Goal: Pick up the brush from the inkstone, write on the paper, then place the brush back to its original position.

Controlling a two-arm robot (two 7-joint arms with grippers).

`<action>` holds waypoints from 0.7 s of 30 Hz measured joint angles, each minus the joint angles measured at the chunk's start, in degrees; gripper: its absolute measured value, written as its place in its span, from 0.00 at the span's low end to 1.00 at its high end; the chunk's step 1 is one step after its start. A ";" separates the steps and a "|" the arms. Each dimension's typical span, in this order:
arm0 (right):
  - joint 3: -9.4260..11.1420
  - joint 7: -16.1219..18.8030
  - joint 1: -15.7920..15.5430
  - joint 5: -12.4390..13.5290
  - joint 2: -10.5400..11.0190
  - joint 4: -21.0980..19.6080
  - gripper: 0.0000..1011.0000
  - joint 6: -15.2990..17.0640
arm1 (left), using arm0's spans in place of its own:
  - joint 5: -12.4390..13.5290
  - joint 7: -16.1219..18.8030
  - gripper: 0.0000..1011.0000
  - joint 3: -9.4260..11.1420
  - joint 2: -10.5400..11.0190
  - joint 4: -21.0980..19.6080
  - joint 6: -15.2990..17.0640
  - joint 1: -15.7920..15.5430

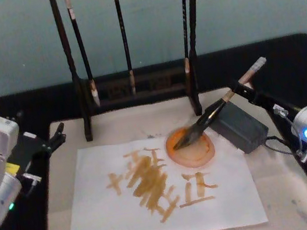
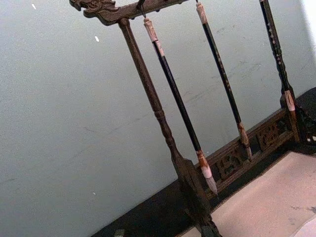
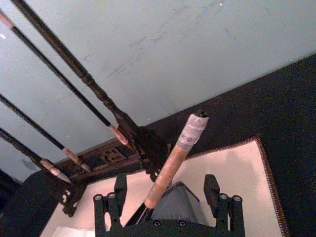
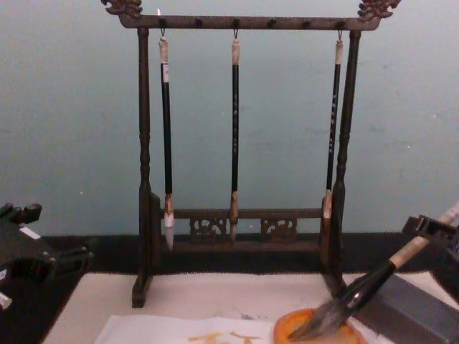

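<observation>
In the head view, the brush (image 1: 210,116) is seen lying tilted. Its bristles rest in the orange dish (image 1: 191,153) at the paper's (image 1: 158,214) far right corner, and its handle is propped over a grey block (image 1: 239,126). The handle is straddled by the right tool (image 3: 165,178), which is spread wide with gaps on both sides. The left tool (image 1: 56,137) is held at the felt mat's (image 1: 283,187) far left corner; it is wide open.

1. A calligraphy practice station set up against a plain blue-green wall (image 4: 72,107).
2. At the far side of the black table (image 1: 285,57) stands a carved dark wooden brush rack (image 4: 143,143) with three thin brushes (image 4: 234,122) hanging from it.
3. Nearer, a beige felt mat (image 1: 143,122) carries a white paper (image 1: 100,218) marked with orange-yellow strokes.
</observation>
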 joint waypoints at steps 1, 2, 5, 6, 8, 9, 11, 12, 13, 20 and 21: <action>-0.06 0.06 0.27 0.21 -0.13 0.45 0.99 -0.04 | 0.00 0.00 1.00 0.00 0.00 0.01 0.00 0.00; -0.21 0.27 0.95 0.69 -0.41 1.46 0.99 -0.15 | 0.00 0.00 1.00 0.00 0.00 0.00 0.00 0.00; -0.60 0.70 2.13 1.47 -0.80 3.11 0.99 -0.37 | 0.00 0.00 1.00 0.00 0.00 0.00 0.00 0.00; -0.70 0.83 2.36 1.65 -0.87 3.41 0.99 -0.46 | 0.00 0.00 1.00 0.00 0.00 0.00 0.00 0.00; -0.90 1.12 2.80 2.02 -1.00 3.96 0.99 -0.62 | 0.00 0.00 1.00 0.00 0.00 0.00 0.00 0.00; -1.09 1.36 3.15 2.38 -1.09 4.39 0.99 -0.75 | 0.00 0.00 1.00 0.00 0.00 0.00 0.00 0.00; -1.29 1.61 3.39 2.72 -1.16 4.65 0.99 -0.86 | 0.00 0.00 1.00 0.00 0.00 0.00 0.00 0.00; -1.48 1.77 3.56 2.98 -1.21 4.80 0.99 -0.95 | 0.00 0.00 1.00 0.00 0.00 0.00 0.00 0.00; -1.57 1.86 3.63 3.12 -1.22 4.86 0.99 -1.00 | 0.00 0.00 1.00 0.00 0.00 0.00 0.00 0.00; -2.53 2.11 3.84 4.23 -1.15 4.98 0.99 -1.25 | 0.00 0.00 1.00 0.00 0.00 0.00 0.00 0.00; -2.61 2.11 3.84 4.36 -1.12 4.98 0.99 -1.27 | 0.00 0.00 1.00 0.00 0.00 0.00 0.00 0.00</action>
